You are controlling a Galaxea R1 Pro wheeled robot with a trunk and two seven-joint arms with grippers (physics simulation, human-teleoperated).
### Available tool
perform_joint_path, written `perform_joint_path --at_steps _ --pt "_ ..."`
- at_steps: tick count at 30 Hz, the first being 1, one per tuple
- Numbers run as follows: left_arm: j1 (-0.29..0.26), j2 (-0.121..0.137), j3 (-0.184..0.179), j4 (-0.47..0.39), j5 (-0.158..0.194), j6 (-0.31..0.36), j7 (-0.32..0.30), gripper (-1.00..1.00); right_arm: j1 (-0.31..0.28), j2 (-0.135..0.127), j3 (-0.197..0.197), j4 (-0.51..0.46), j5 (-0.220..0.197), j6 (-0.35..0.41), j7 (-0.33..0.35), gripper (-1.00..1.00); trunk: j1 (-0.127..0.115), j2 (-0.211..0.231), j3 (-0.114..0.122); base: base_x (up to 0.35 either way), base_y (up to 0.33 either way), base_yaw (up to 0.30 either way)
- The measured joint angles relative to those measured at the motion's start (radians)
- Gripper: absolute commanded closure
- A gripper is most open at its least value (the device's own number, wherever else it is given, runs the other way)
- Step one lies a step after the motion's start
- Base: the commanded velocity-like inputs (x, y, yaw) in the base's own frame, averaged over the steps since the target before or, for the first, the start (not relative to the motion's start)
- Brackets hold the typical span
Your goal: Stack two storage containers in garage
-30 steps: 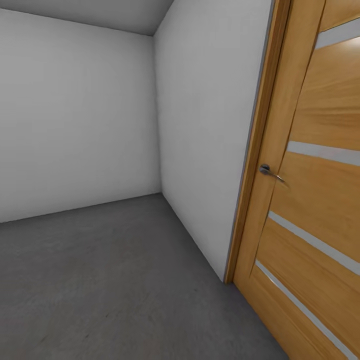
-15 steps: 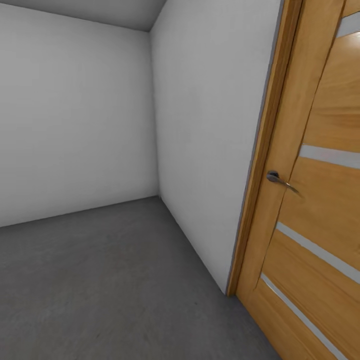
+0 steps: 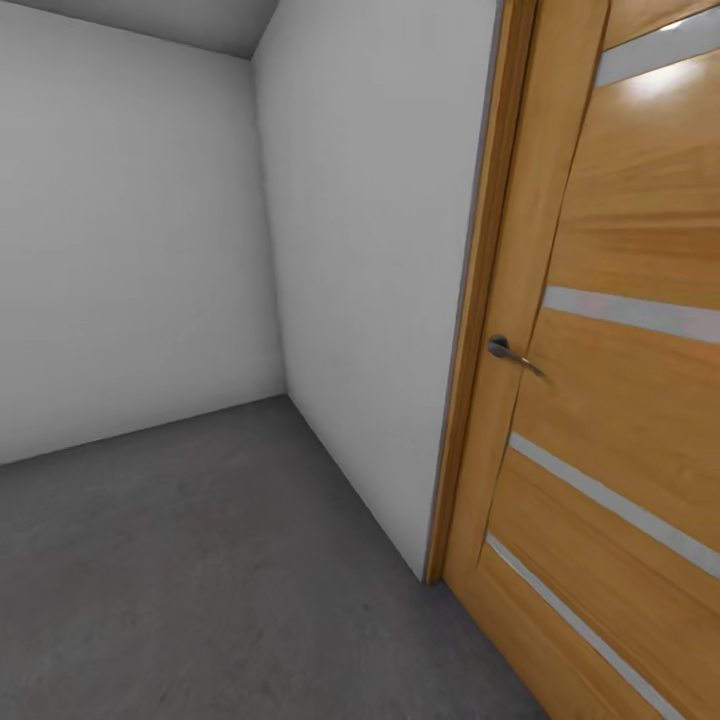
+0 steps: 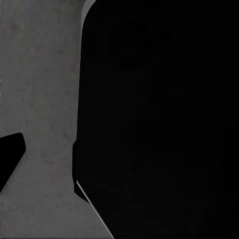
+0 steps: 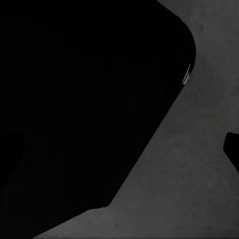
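Facing a garage corner: grey floor (image 3: pixel 200 560), pale walls (image 3: pixel 370 250), and an oak door (image 3: pixel 620 400) with a lever handle (image 3: pixel 510 352) at the view's right. The containers are not in sight, so their bearing, long axis and nearer arm cannot be judged. Each wrist view shows dark robot bodywork (image 4: pixel 159 119) above concrete; whether either gripper's fingers are apart or together cannot be told.
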Motion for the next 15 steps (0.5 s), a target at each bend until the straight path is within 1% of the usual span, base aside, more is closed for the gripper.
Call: perform_joint_path --at_steps 15 --pt "0.000 0.000 -0.001 0.000 0.000 -0.001 0.000 -1.00 0.000 0.000 0.000 0.000 0.000 0.002 0.000 -1.00 0.000 0.000 0.000 0.000 0.000 -0.242"
